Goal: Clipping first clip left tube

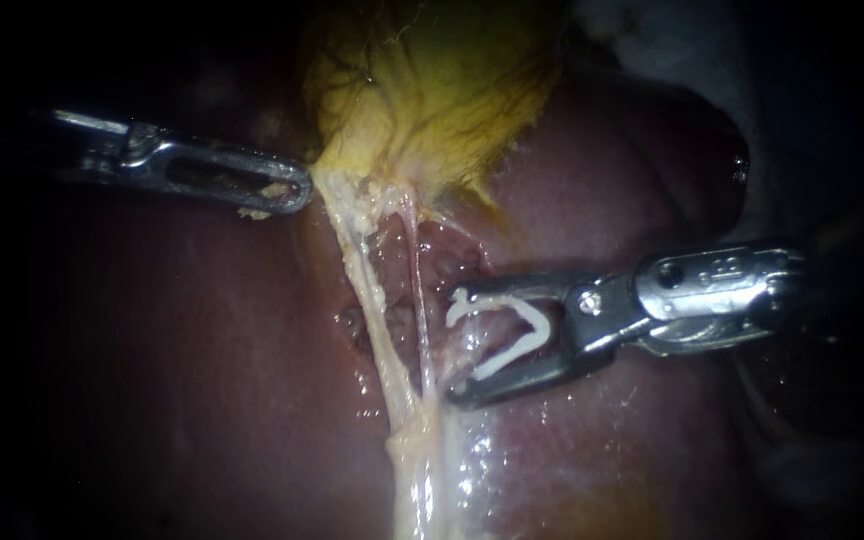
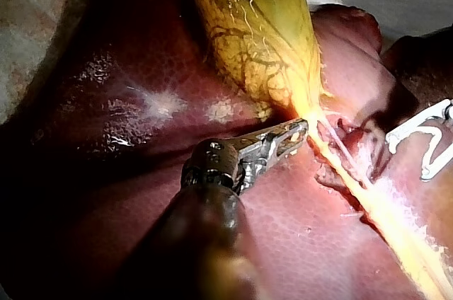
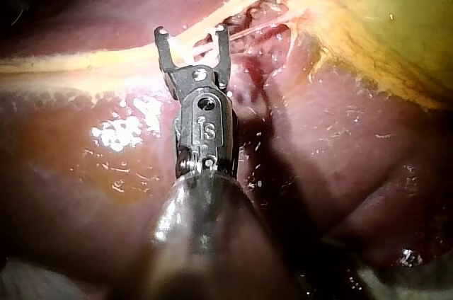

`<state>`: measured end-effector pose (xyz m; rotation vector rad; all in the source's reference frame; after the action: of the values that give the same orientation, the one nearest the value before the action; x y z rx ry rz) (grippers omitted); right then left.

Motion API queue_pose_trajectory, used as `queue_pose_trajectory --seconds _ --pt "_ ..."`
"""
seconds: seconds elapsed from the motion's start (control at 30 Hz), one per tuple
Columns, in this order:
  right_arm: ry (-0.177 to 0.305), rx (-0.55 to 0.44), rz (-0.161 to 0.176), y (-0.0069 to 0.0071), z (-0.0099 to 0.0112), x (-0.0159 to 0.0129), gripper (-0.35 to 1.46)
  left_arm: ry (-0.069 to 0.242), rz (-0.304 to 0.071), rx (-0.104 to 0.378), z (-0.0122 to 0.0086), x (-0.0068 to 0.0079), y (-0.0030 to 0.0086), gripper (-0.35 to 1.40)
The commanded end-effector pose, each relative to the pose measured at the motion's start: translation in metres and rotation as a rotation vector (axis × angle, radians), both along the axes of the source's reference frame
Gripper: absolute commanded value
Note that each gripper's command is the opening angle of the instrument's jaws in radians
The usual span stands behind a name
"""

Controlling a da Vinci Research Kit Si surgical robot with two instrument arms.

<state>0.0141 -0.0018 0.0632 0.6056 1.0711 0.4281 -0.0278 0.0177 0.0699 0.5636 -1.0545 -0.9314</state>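
Observation:
The yellow gallbladder (image 1: 432,90) narrows to a neck, from which two pale tubes run down over the liver (image 1: 202,380). The left tube (image 1: 367,300) is thicker and the right tube (image 1: 418,300) is a thin strand. My left instrument (image 1: 297,192) comes in from the left with its jaws shut on the gallbladder's neck, as the left wrist view also shows (image 2: 301,130). My right instrument (image 1: 455,345) holds an open white clip (image 1: 532,325) in wide-apart jaws. The clip's mouth faces the tubes, and its tips lie just right of the thin strand. Both tubes lie outside the clip.
A raw, dissected pit of wet tissue (image 1: 392,320) lies between the two tubes. Dark red liver surrounds everything. In the right wrist view the right instrument (image 3: 191,31) has pale strands just ahead of its jaws, with the gallbladder (image 3: 382,24) off to one side.

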Motion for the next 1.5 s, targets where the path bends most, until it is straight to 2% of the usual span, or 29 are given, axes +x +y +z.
queue_pose_trajectory --seconds 0.03,0.23,0.4,0.5,0.7,0.97,1.17,1.5 --pt "0.003 0.013 0.0 0.0 0.0003 0.0001 0.57 0.0 0.0 0.0 0.0 0.0 0.0 -0.35" --pt "0.022 0.068 0.005 -0.0001 0.0022 0.0009 0.56 0.0 0.0 0.0 0.0001 0.0 0.0 -0.35" --pt "0.021 0.103 0.024 -0.0002 0.0035 0.0015 0.57 0.0 -0.001 -0.001 0.0001 -0.0001 0.0 -0.35" --pt "0.021 0.125 0.02 -0.0004 0.0046 0.0017 0.57 0.0 -0.001 -0.001 0.0001 -0.0001 0.0 -0.35" --pt "0.012 0.169 0.02 -0.0014 0.0074 0.0018 0.57 0.001 -0.001 -0.001 0.0001 -0.0001 0.0 -0.35" --pt "0.009 0.201 0.003 -0.0029 0.0108 0.0018 0.57 0.001 -0.001 -0.001 0.0001 -0.0001 -0.0001 -0.35" --pt "0.007 0.205 0.007 -0.0032 0.0119 0.0019 0.56 0.001 -0.001 -0.002 0.0002 -0.0001 -0.0001 -0.35" --pt "0.007 0.205 0.004 -0.0033 0.0125 0.0032 0.56 0.001 -0.001 -0.002 0.0002 -0.0001 -0.0002 -0.35"
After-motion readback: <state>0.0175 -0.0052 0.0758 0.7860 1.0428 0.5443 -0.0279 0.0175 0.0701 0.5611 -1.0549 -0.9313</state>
